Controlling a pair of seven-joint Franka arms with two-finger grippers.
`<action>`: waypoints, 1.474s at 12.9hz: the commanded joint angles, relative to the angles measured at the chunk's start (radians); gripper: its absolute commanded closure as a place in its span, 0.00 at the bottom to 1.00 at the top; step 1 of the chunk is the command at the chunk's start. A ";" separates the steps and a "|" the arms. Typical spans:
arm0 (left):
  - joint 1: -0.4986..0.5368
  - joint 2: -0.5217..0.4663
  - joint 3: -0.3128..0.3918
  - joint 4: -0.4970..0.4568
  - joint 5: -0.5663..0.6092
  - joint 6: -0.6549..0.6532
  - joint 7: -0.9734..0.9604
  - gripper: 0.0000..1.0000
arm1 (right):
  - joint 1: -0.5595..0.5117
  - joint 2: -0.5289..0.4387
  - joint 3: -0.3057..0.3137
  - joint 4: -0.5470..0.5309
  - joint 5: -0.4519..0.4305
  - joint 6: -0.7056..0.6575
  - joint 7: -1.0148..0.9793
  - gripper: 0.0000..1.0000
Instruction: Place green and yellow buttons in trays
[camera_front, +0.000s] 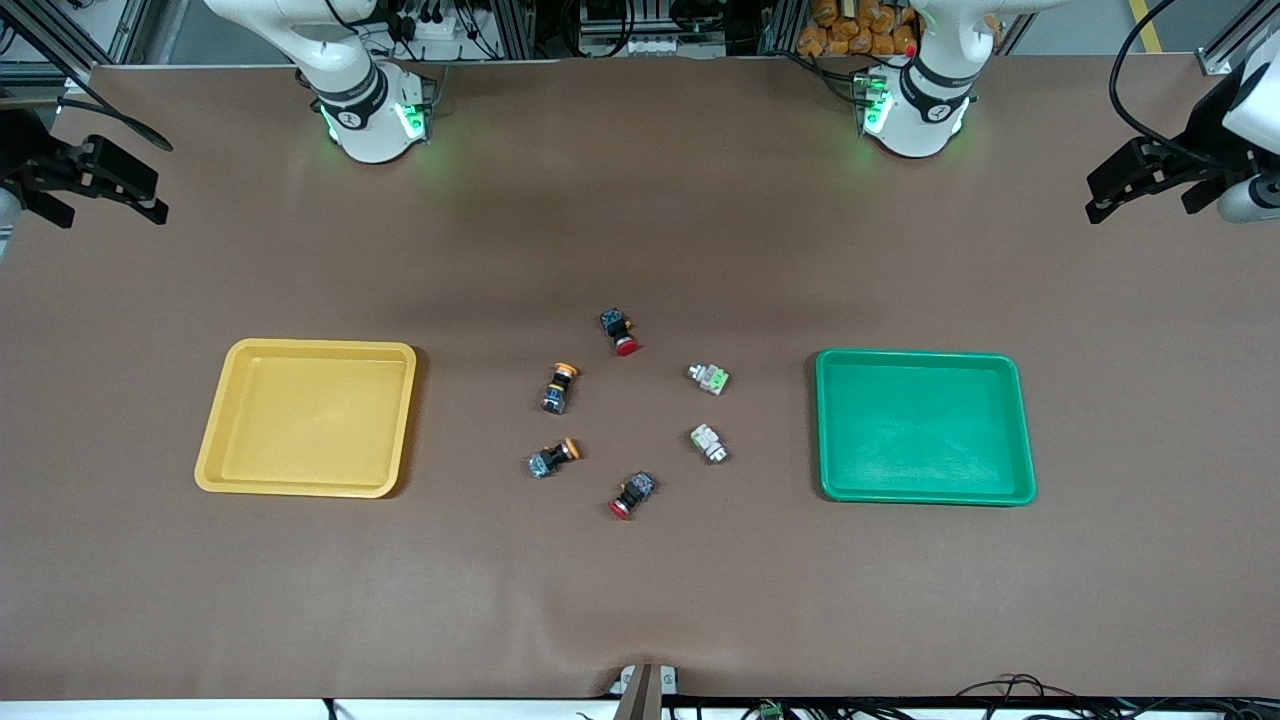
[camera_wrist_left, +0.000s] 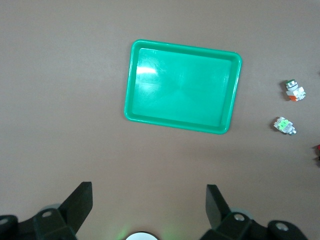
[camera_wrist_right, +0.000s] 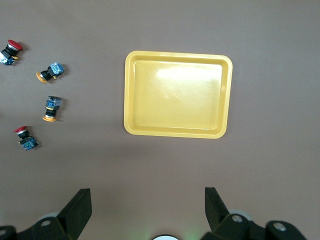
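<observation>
Six thumb-sized push-button switches lie in a loose ring on the brown table mat (camera_front: 640, 600), midway between the two trays, none touching another. Toward the left arm's end of the ring are the two whitish-grey switches with light-green parts: one (camera_front: 709, 378) farther from the front camera, the other (camera_front: 709, 442) nearer. Toward the right arm's end are the two black-and-blue switches with round orange-yellow caps: one (camera_front: 560, 387) farther from the camera, the other (camera_front: 553, 458) nearer, both on their sides. A black switch with a red cap (camera_front: 619, 331) marks the ring's farthest point, and a second red-capped black switch (camera_front: 632, 494) its nearest.

The shallow yellow plastic tray (camera_front: 232, 400), rectangular with rounded corners and a raised rim, sits at the right arm's end of the table, well apart from the switches and holding nothing. The matching green plastic tray (camera_front: 1015, 420) sits at the left arm's end, likewise holding nothing.

Both arms wait high above the table edges. The left gripper (camera_wrist_left: 150, 210) hangs over bare mat beside the green tray, its black fingers (camera_wrist_left: 80, 202) spread wide with nothing between them. The right gripper (camera_wrist_right: 148, 210) hangs over bare mat beside the yellow tray, its fingers (camera_wrist_right: 79, 207) equally wide and holding nothing.
</observation>
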 joint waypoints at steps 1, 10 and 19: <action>0.001 -0.009 0.005 -0.003 -0.006 0.002 0.021 0.00 | -0.007 -0.002 0.004 0.002 -0.016 -0.002 -0.007 0.00; 0.000 0.004 0.007 -0.009 -0.008 -0.012 0.009 0.00 | -0.010 -0.002 0.004 0.002 -0.016 -0.007 -0.009 0.00; 0.024 0.010 0.013 -0.015 -0.006 -0.015 0.001 0.00 | -0.009 0.000 0.004 0.002 -0.016 -0.002 -0.009 0.00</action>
